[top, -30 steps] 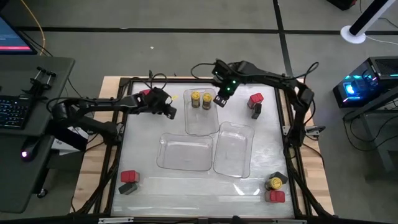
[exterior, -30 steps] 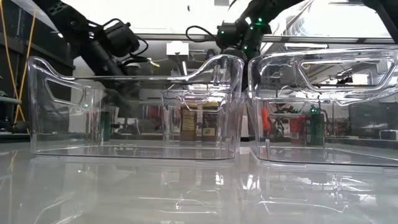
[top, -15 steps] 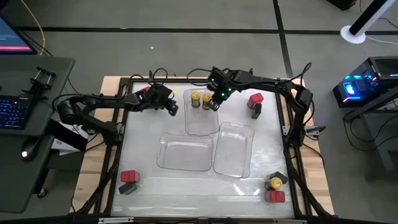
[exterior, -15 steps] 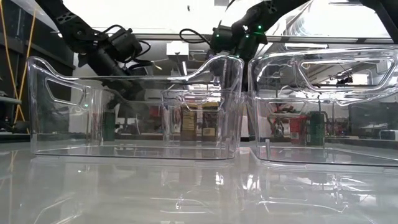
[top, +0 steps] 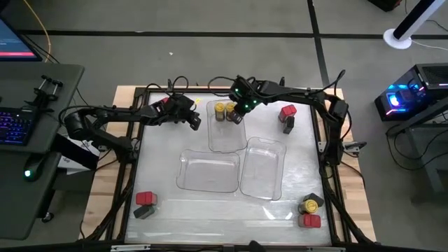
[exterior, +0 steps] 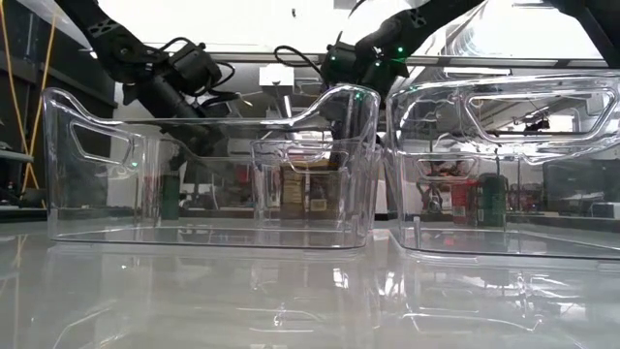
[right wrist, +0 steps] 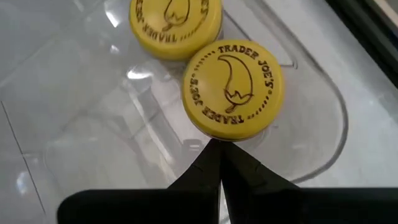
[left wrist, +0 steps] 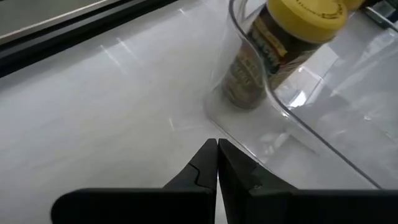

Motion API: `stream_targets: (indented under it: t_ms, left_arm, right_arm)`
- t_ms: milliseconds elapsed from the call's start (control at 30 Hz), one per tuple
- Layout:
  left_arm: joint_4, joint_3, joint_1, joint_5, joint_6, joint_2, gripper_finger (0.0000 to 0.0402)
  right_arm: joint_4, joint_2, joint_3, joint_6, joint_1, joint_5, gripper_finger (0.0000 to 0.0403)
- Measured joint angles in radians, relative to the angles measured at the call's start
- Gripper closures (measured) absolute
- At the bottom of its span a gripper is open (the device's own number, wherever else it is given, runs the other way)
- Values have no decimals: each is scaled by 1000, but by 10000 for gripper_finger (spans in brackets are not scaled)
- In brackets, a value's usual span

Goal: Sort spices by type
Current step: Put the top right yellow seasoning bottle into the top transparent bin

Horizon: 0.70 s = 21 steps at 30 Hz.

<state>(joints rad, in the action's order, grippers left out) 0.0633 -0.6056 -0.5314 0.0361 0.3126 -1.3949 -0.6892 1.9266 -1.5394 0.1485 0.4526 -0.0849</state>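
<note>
Yellow-lidded jars (right wrist: pixel 232 87) just beyond right gripper (right wrist: pixel 217 163), fingers closed, empty, left gripper (left wrist: pixel 216 163) likewise

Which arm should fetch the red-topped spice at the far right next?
Right. The right gripper, shut over the yellow-lidded jars, is on the side of the red-topped spice; the left gripper sits left of the tray.

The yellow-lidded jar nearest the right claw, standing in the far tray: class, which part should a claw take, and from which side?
Grip the round yellow lid of the jar, coming straight down from above. It stands upright inside the clear tray, whose walls block a sideways approach. Its twin jar stands close on one side, so set the fingers across the free sides. The right claw is shut now.
</note>
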Motion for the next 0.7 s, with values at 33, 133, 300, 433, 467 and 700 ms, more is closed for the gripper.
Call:
stream_targets:
  t_ms: [33,133,300,433,467,700]
  left_arm:
    - [3,0,3,-1,0,0,401]
    - [17,0,14,-1,0,0,401]
    - [66,0,35,-1,0,0,401]
    - [88,-1,47,-1,-1,0,401]
    - [89,-1,49,-1,-1,0,401]
    - [85,-1,49,0,-3,1,401]
  right_arm:
    - [7,0,0,9,1,0,403]
    - [17,0,0,11,2,-2,403]
    - [26,0,0,9,0,-3,403]
    - [28,0,0,-7,0,-30,403]
    - [27,0,0,-21,0,-42,403]
    - [-65,-17,0,-103,0,38,403]
